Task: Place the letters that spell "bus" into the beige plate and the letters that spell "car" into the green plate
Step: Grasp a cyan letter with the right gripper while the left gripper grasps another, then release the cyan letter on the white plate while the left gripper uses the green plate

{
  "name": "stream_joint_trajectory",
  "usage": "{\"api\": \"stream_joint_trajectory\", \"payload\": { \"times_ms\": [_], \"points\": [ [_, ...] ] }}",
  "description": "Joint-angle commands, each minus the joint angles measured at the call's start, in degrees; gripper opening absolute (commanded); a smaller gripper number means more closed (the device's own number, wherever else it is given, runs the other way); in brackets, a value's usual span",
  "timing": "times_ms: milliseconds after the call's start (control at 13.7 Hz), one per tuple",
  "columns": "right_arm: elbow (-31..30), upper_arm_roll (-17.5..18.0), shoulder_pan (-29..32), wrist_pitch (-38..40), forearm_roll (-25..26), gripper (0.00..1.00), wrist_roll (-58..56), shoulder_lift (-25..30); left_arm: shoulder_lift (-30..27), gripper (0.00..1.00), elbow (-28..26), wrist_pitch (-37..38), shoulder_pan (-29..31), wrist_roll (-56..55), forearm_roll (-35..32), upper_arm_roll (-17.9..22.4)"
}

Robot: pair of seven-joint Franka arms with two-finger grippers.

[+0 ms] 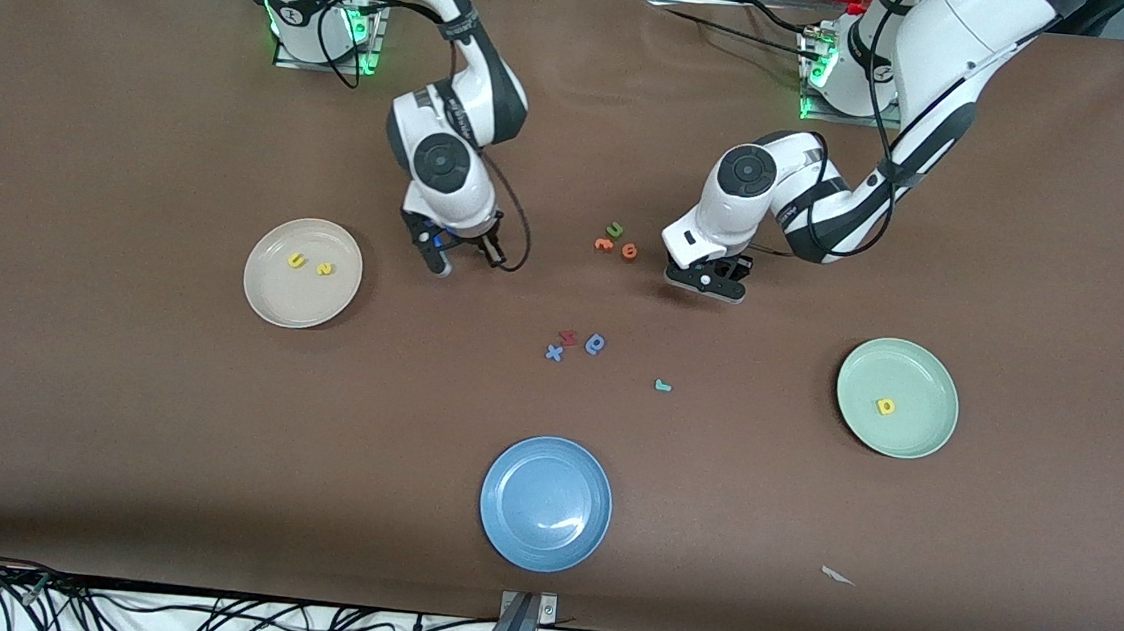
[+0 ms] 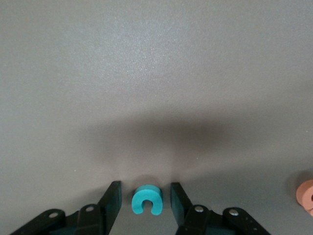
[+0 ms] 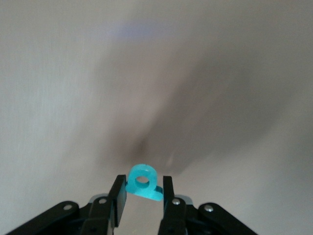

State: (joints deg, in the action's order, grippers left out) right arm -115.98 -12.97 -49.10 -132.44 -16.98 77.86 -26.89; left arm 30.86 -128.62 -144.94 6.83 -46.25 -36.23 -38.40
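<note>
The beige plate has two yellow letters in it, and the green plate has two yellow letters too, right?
Not quite. The beige plate does hold two yellow letters, the u and the s, but the green plate holds only one, the yellow a. The front view shows it.

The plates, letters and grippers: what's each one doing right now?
Beige plate: holds yellow u, yellow s.
Green plate: holds yellow a.
Blue plate: empty.
Right gripper: shut on teal b.
Left gripper: straddling teal c, gaps showing.
Teal r: on table.
</note>
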Motion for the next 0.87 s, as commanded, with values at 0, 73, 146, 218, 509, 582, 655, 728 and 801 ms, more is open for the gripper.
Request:
{"api": "stream_joint_trajectory", "payload": {
  "times_ms": [0, 73, 146, 218, 509, 582, 655, 728, 801],
  "points": [
    [-0.9, -7.6, -0.3, 9.0, 0.2, 0.13, -12.0, 4.6, 0.8, 0.41, -0.3, 0.3, 0.6, -0.5, -2.4, 0.0],
    [-0.9, -10.8, -0.3, 11.1, 0.2, 0.13, -17.9, 4.7, 0.8, 0.40, -0.3, 0.4, 0.5, -0.5, -2.4, 0.0],
    [-1.0, -14.1, -0.3, 12.2, 0.2, 0.14, -23.1, 4.7, 0.8, 0.36, -0.3, 0.4, 0.5, -0.5, -2.4, 0.0],
    [-1.0, -16.5, -0.2, 12.6, 0.2, 0.14, -27.6, 4.2, 0.8, 0.34, -0.3, 0.5, 0.6, -0.5, -2.4, 0.0],
    [-0.7, -20.9, 1.4, 10.1, 0.0, 0.16, -38.9, -0.3, 0.8, 0.26, -0.3, 0.5, 0.6, -0.5, -2.4, 0.0],
    [-0.7, -21.0, 2.7, 9.2, 0.0, 0.21, -41.4, -1.0, 0.8, 0.24, -0.3, 0.5, 0.7, -0.5, -2.4, 0.0],
    [-0.5, -21.0, 4.0, 8.8, 0.0, 0.53, -42.7, -1.1, 0.8, 0.23, -0.3, 0.5, 0.6, -0.5, -2.4, 0.0],
    [0.2, -21.0, 4.3, 8.9, -0.1, 1.00, -43.1, -0.7, 0.8, 0.22, -0.3, 0.5, 0.8, -0.4, -2.4, 0.0],
    [1.0, -21.7, 4.2, 9.7, 0.1, 1.00, -43.1, 0.3, 0.6, 0.20, 0.0, 0.6, 1.0, -0.4, -2.4, -0.1]
  ]
}}
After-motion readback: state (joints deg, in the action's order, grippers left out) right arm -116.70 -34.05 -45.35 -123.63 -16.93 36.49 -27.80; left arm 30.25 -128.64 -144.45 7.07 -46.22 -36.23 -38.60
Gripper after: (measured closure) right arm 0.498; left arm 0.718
